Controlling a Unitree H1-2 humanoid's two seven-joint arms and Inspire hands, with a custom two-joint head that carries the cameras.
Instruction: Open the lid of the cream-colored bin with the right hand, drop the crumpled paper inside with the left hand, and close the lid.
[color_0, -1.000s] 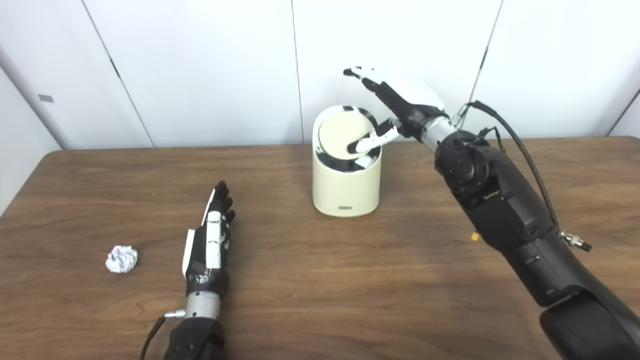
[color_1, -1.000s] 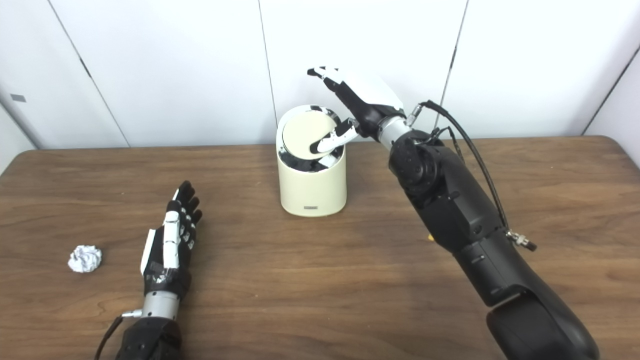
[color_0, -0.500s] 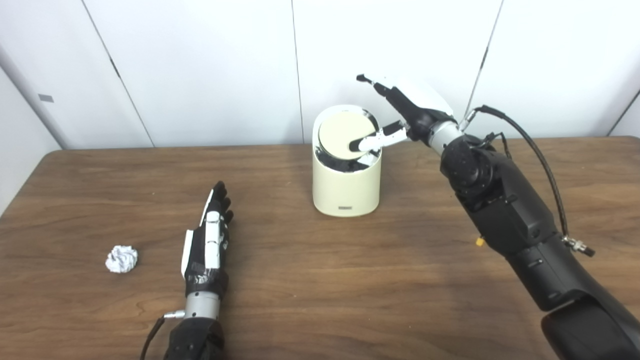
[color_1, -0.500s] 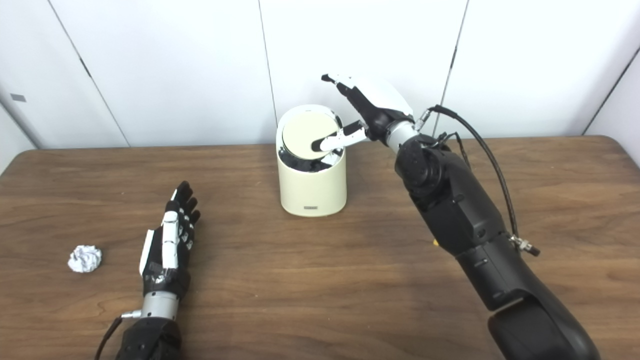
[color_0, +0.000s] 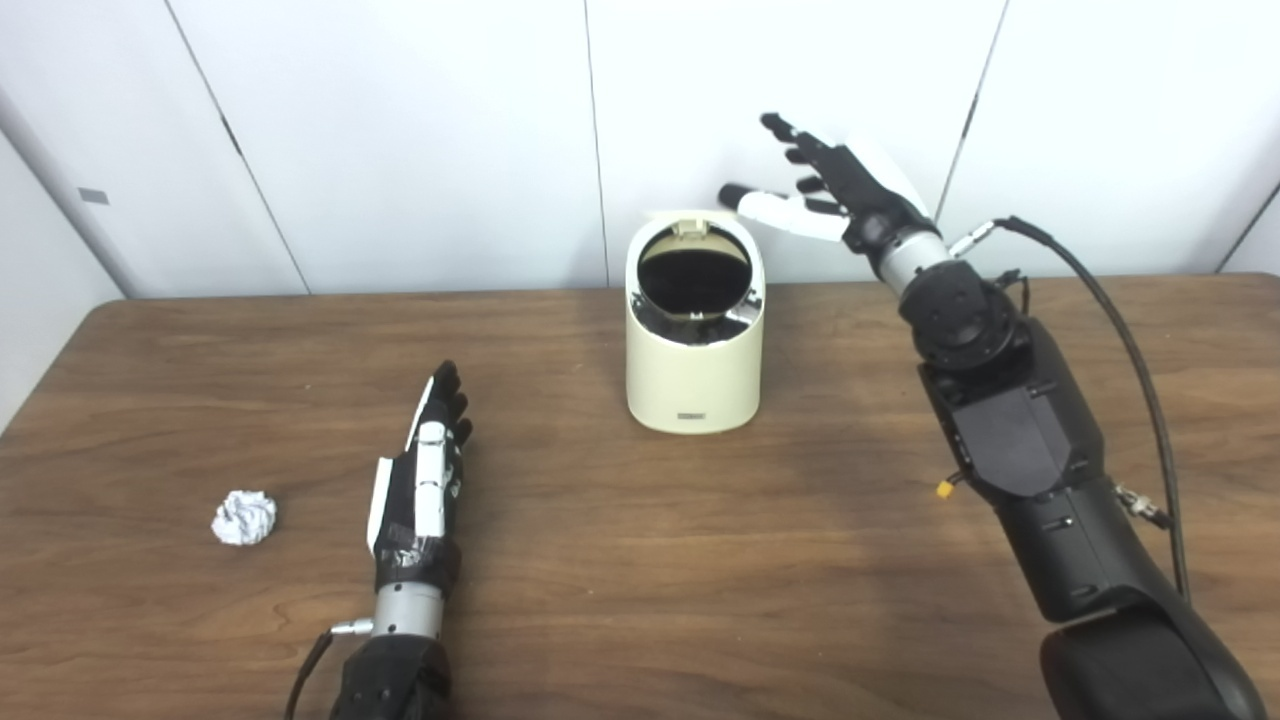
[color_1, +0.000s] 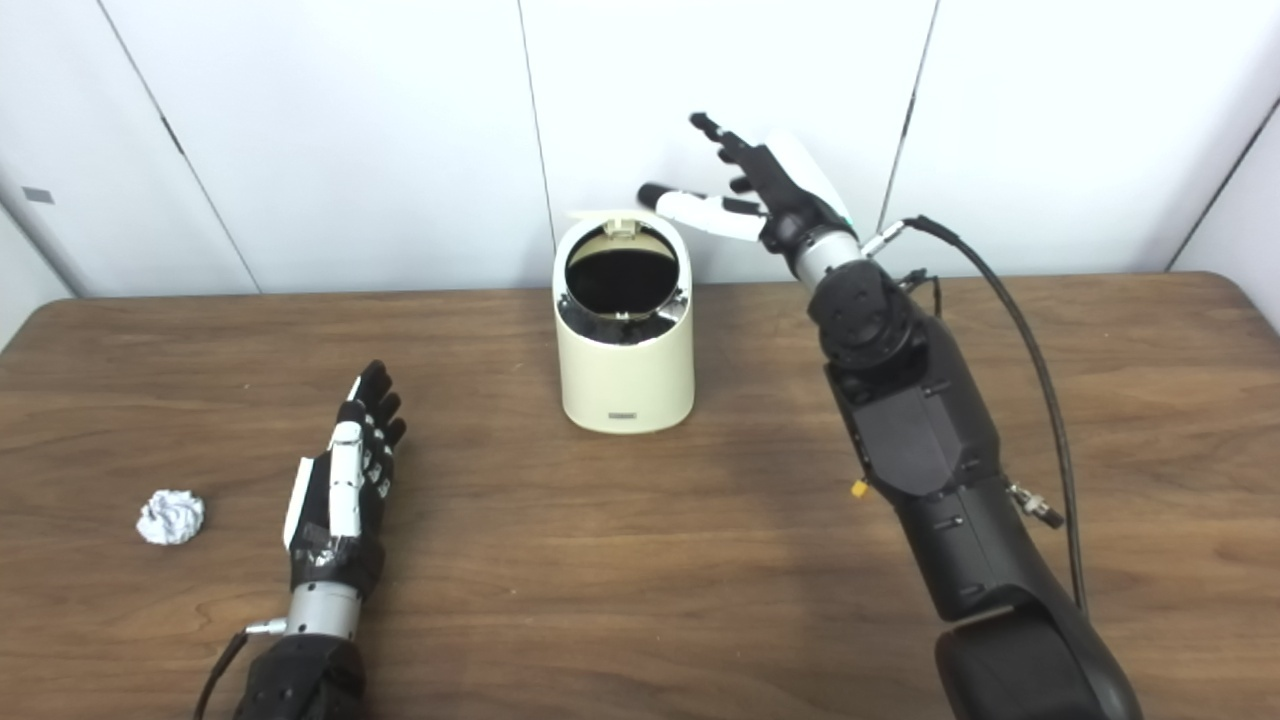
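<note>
The cream-colored bin (color_0: 692, 375) stands at the middle back of the table, its lid (color_0: 690, 222) swung up at the rear and the dark inside showing. My right hand (color_0: 835, 190) hovers open above and to the right of the bin, fingers spread, touching nothing. The crumpled paper (color_0: 243, 517) lies on the table at the front left. My left hand (color_0: 422, 485) is held upright and open above the wood to the right of the paper, a hand's width away from it.
The brown wooden table (color_0: 700, 560) runs to a white panelled wall at the back. My right forearm (color_0: 1020, 440) stretches over the table's right side, with a black cable looping beside it.
My right hand has lifted off the bin's lid and moved up and to the right. The lid, shut and pressed before, now stands open. The left hand and the paper have not moved.
</note>
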